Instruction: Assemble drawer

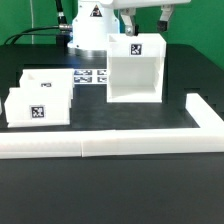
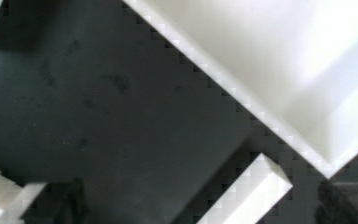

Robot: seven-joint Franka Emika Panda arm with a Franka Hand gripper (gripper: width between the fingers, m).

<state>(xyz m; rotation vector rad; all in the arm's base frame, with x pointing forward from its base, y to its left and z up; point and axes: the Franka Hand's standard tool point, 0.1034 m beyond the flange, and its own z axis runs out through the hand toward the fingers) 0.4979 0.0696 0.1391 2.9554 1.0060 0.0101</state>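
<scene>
The drawer's large white housing (image 1: 133, 68) stands open-fronted on the black table, right of centre, with a tag on its top. Two small white trays (image 1: 40, 100) sit one behind the other at the exterior view's left, the front one tagged. My gripper (image 1: 146, 14) hangs above the housing's back edge, jaws apart and empty. In the wrist view the gripper (image 2: 197, 205) shows dark fingers (image 2: 51, 200) spread wide. A white housing surface (image 2: 300, 60) and a white wall strip (image 2: 250, 192) lie below them.
A long low white border rail (image 1: 100, 146) runs along the table's front and turns back along the exterior view's right (image 1: 206, 115). The marker board (image 1: 91, 76) lies flat between the trays and the housing. The robot base (image 1: 92, 30) stands behind.
</scene>
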